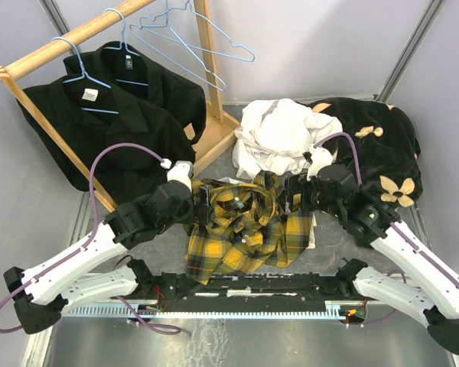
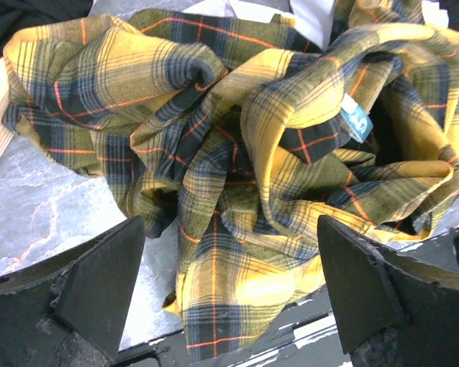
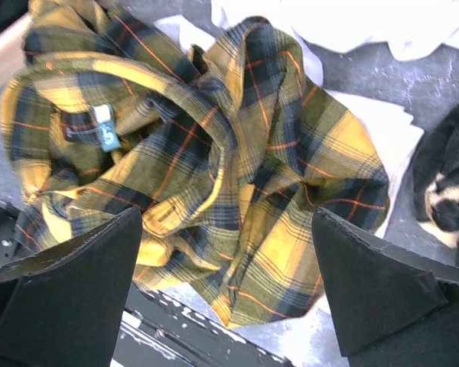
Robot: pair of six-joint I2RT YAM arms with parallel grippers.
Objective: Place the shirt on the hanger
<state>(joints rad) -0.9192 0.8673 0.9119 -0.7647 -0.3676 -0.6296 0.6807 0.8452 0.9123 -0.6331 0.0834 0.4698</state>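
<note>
Left fingers [image 2: 99, 290]: spread wide, nothing between them. Right fingers [image 3: 69, 294]: likewise wide and empty.

Shirt [image 1: 245, 229]: crumpled heap on the desk [image 2: 30, 206], lying between the two pairs of fingers, just beyond their tips.

Judgement: soft flannel, light and limp. It should sag and bunch rather than slip. The folds hide the shoulders. Best hold looks to be the collar by the blue neck label [image 2: 357, 122], ahead of the left fingers, with one pinch either side.

Hanger [image 1: 206, 42]: on the wooden rack [image 1: 69, 38], far beyond both pairs.
</note>
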